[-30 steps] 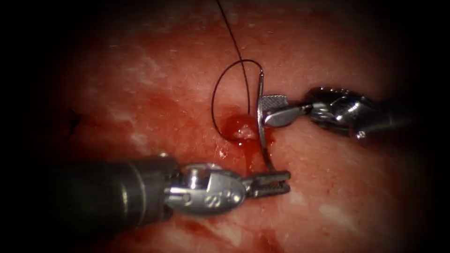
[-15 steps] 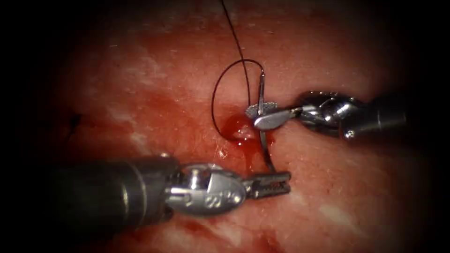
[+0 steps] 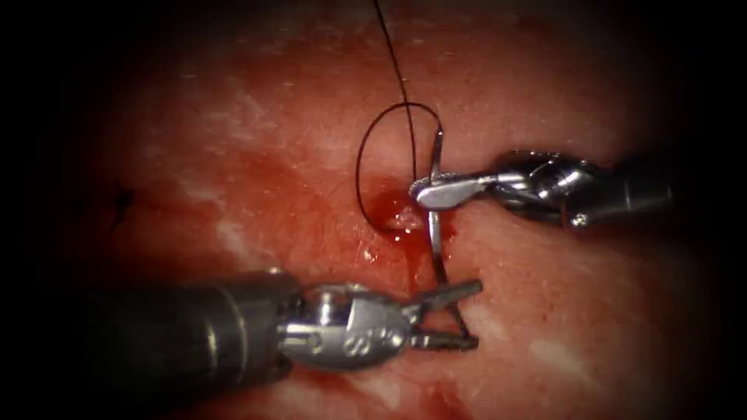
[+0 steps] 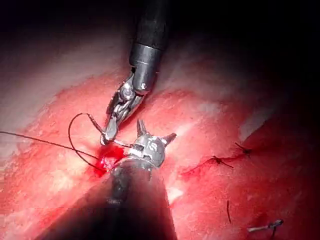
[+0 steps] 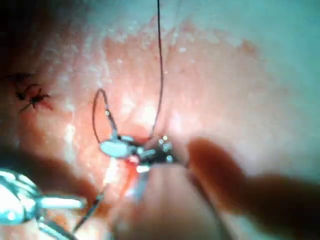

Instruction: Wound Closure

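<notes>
Our right tool [image 3: 426, 192] pinches the needle [image 3: 436, 225] near mid-curve, just right of the cut [image 3: 398, 222]. Our left tool [image 3: 459, 315] now stands spread around the needle's lower end, where 0.5 s ago it was pressed together, and holds nothing. The needle lies above the tissue [image 3: 233, 155], not in it. The thread [image 3: 381, 155] loops from the needle's upper end, left of it. We judge this a handover; the next move calls for a firm grip near the tip.

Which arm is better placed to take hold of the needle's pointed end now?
Left, probably. The left tool has open fingers astride the needle near its tip, holding nothing; the right tool is shut on its middle. The needle seems free of the tissue.
</notes>
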Robot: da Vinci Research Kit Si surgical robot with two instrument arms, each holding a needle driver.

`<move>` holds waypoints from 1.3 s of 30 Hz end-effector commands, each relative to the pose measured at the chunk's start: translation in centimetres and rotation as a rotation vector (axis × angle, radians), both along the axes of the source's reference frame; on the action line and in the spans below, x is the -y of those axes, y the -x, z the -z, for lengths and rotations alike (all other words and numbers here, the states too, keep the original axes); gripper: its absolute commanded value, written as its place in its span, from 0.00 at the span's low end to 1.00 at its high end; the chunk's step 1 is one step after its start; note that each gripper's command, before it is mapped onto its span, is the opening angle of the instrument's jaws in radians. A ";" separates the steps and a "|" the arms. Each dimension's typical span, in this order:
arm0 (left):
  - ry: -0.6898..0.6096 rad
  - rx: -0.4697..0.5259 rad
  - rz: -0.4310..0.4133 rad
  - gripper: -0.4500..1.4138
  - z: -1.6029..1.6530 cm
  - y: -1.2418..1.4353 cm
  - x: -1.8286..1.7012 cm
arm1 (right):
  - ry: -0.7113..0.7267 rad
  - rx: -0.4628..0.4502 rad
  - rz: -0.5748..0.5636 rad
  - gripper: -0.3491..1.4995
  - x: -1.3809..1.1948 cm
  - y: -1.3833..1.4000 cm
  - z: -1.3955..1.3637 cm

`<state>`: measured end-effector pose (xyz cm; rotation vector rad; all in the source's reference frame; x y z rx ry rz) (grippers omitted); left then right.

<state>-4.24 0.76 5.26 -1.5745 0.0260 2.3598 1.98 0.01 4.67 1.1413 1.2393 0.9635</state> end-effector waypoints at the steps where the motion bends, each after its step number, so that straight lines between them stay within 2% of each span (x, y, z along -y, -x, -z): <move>1: -0.046 0.009 0.017 0.63 -0.03 0.06 0.02 | 0.013 0.008 -0.012 0.00 0.03 -0.01 -0.06; 3: -0.105 0.020 0.033 0.73 0.02 0.04 0.01 | 0.052 0.026 -0.040 0.00 -0.02 0.04 -0.08; 5: -0.154 0.038 0.039 0.78 0.08 0.01 0.00 | 0.090 0.048 -0.066 0.00 -0.07 0.07 -0.08; 7: -0.193 0.052 0.038 0.77 0.14 -0.05 -0.01 | 0.145 0.068 -0.090 0.00 -0.13 0.11 -0.07; 8: -0.218 0.061 0.035 0.72 0.16 -0.09 -0.01 | 0.182 0.072 -0.104 0.00 -0.16 0.14 -0.05; 9: -0.240 0.071 0.023 0.60 0.17 -0.13 -0.02 | 0.203 0.080 -0.115 0.00 -0.19 0.15 -0.04; 10: -0.264 0.084 0.002 0.32 0.17 -0.20 -0.03 | 0.217 0.087 -0.127 0.00 -0.21 0.17 -0.01; 11: -0.268 0.085 -0.014 0.20 0.16 -0.25 -0.03 | 0.232 0.097 -0.136 0.00 -0.23 0.18 0.01; 14: -0.340 0.069 -0.018 0.00 0.05 -0.44 -0.09 | 0.291 0.127 -0.160 0.00 -0.29 0.23 0.12; 17: -0.403 0.034 -0.026 0.00 -0.12 -0.56 -0.15 | 0.334 0.145 -0.172 0.00 -0.31 0.25 0.17; 24: -0.441 -0.031 -0.018 0.00 -0.50 -0.63 -0.35 | 0.415 0.166 -0.185 0.00 -0.28 0.22 0.21; 29: -0.460 -0.092 -0.021 0.00 -0.75 -0.51 -0.50 | 0.468 0.187 -0.196 0.00 -0.27 0.20 0.22; 34: -0.482 -0.216 -0.068 0.00 -1.09 -0.35 -0.36 | 0.518 0.209 -0.206 0.00 -0.27 0.20 0.26; 39: -0.502 -0.256 -0.071 0.00 -1.44 -0.38 -0.33 | 0.558 0.223 -0.212 0.00 -0.28 0.19 0.28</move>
